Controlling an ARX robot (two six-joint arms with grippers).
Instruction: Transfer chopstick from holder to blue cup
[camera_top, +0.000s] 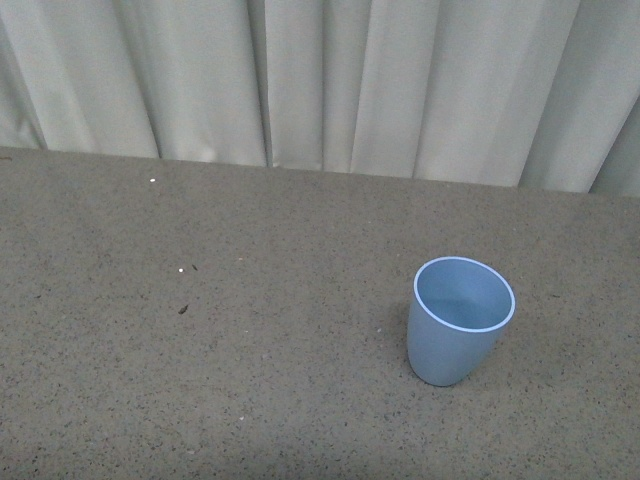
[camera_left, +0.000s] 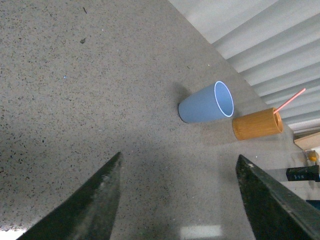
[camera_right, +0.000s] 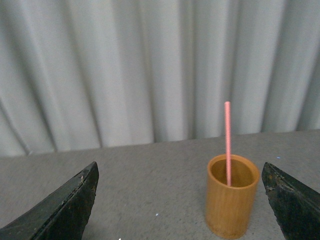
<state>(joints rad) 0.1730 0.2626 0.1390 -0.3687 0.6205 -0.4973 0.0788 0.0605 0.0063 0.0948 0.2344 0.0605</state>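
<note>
The blue cup stands upright and empty on the grey table, right of centre in the front view; neither arm shows there. In the left wrist view the cup stands next to a round wooden holder with one salmon-pink chopstick sticking out of it. My left gripper is open and empty, well short of the cup. In the right wrist view the holder stands upright with the chopstick rising from it. My right gripper is open and empty, facing the holder from a short distance.
A pale pleated curtain hangs along the table's far edge. Small crumbs lie on the grey speckled tabletop at the left. Boxes sit beyond the holder in the left wrist view.
</note>
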